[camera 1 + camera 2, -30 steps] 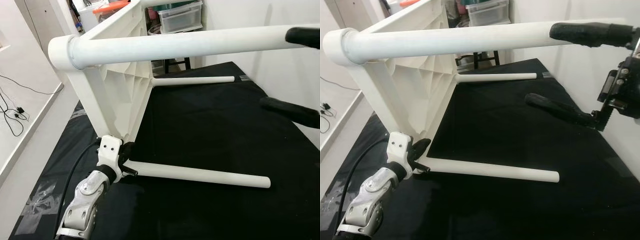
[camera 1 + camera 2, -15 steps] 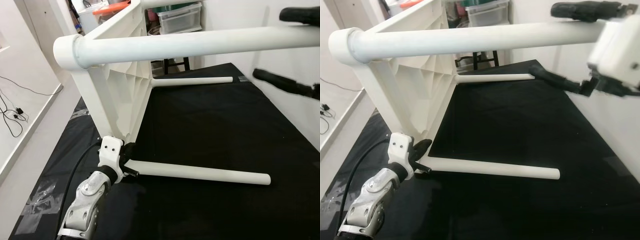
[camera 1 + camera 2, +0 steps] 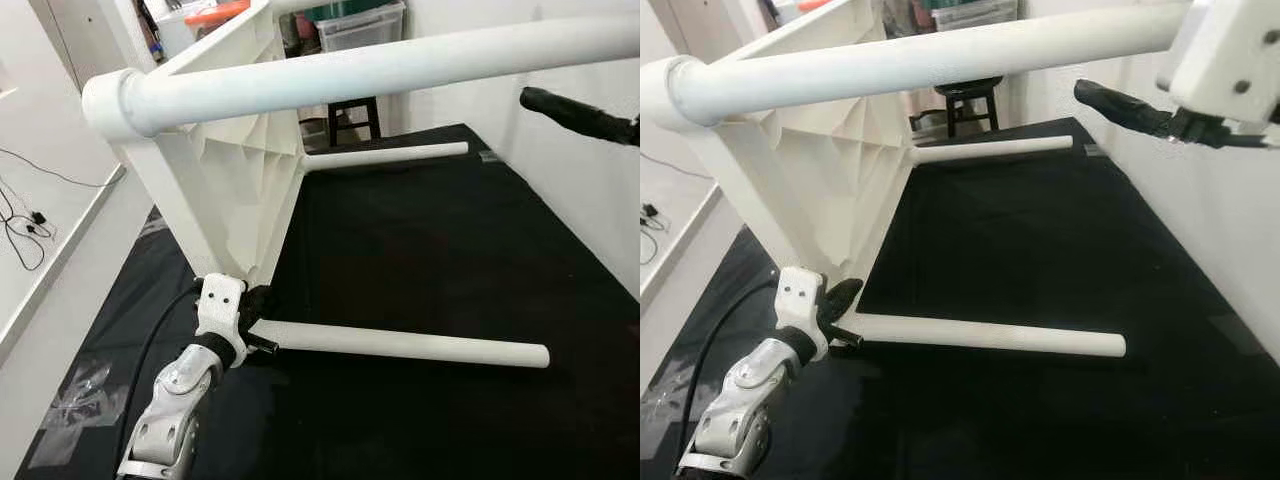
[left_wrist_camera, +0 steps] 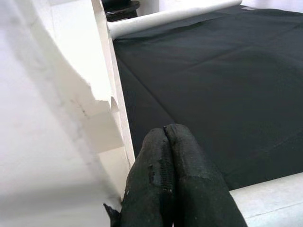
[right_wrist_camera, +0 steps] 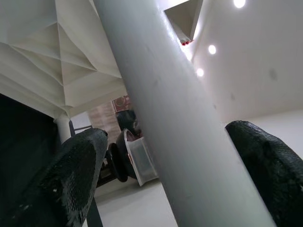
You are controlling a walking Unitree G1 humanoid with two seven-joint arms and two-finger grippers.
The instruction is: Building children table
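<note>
**Table on its side, right claw astride upper leg**

Right claw (image 5: 165, 156): fingers spread wide, one black pad (image 5: 61, 175) on each side of the long white cylindrical upper table leg (image 3: 380, 65). A gap shows between pads and tube, so it is released, not gripping. From the head camera one black finger (image 3: 1125, 105) shows just below that leg near its free end.

Left claw (image 4: 173, 189): the two black fingers are pressed together, clenched on nothing visible. It sits low, at the joint where the white lower leg (image 3: 400, 345) meets the white ribbed plastic tabletop (image 3: 235, 190), touching or just beside that corner; cannot tell which.

Task object: the children's table lies tipped on its edge on the black cloth-covered work table, underside ribs facing the robot. A third white leg (image 3: 385, 155) points out farther back. The upper leg seats in a round white socket collar (image 3: 115, 100).

Handling judgement: moulded plastic, likely light and stiff, but smooth tubes look slippery for the pads. Long legs act as levers, so force at the free end may strain the socket. Better hold: close to the collar, or on the ribbed edge, where pads can catch.

Background: clear plastic storage box (image 3: 360, 25), dark stool (image 3: 355, 110), loose cables (image 3: 25, 225).
</note>
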